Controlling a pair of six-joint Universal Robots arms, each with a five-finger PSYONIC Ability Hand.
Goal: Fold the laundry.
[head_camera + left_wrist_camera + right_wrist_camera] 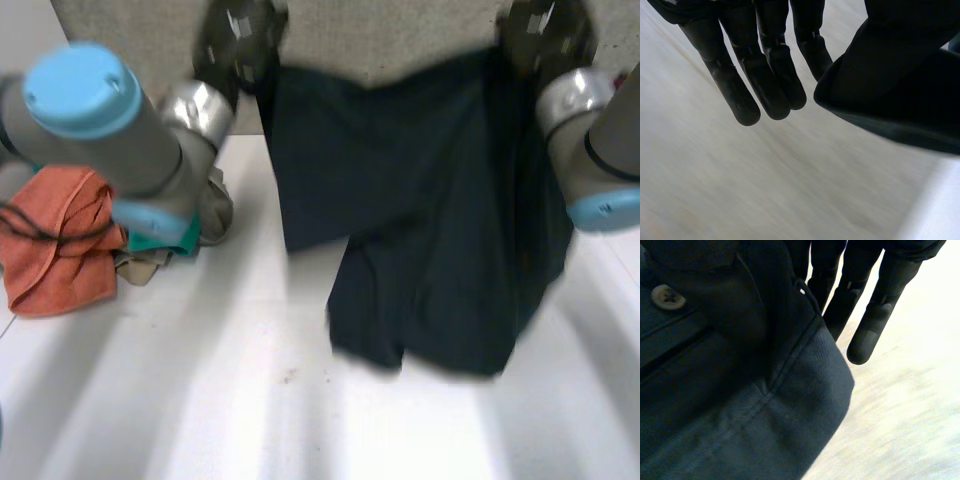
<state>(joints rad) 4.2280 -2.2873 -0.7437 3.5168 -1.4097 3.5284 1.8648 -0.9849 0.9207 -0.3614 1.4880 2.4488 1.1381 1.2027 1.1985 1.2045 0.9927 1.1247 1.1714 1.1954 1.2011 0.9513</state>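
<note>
The white table point(200, 400) lies bare below me, room enough for a clean lay-down. The dark navy shorts point(420, 230) hang sideways between my hands, by a leg hem at the left and the waistband at the right, the other leg dangling, the lower edge at or just above the table; I cannot tell whether it touches. The orange cloth point(55, 250) and the rest of the pile sit well apart by my left arm.

My left hand point(240, 40) has a corner of a leg hem and my right hand point(545, 35) the waistband. On each, the fingers point(747, 75) hang straight and close together, with the cloth caught at the thumb side.

To do this well, I should draw the top edge taut and level, lower the hanging edge first, then lay the shorts flat, away from the pile. The button point(667, 296) by my right palm should end facing up.
</note>
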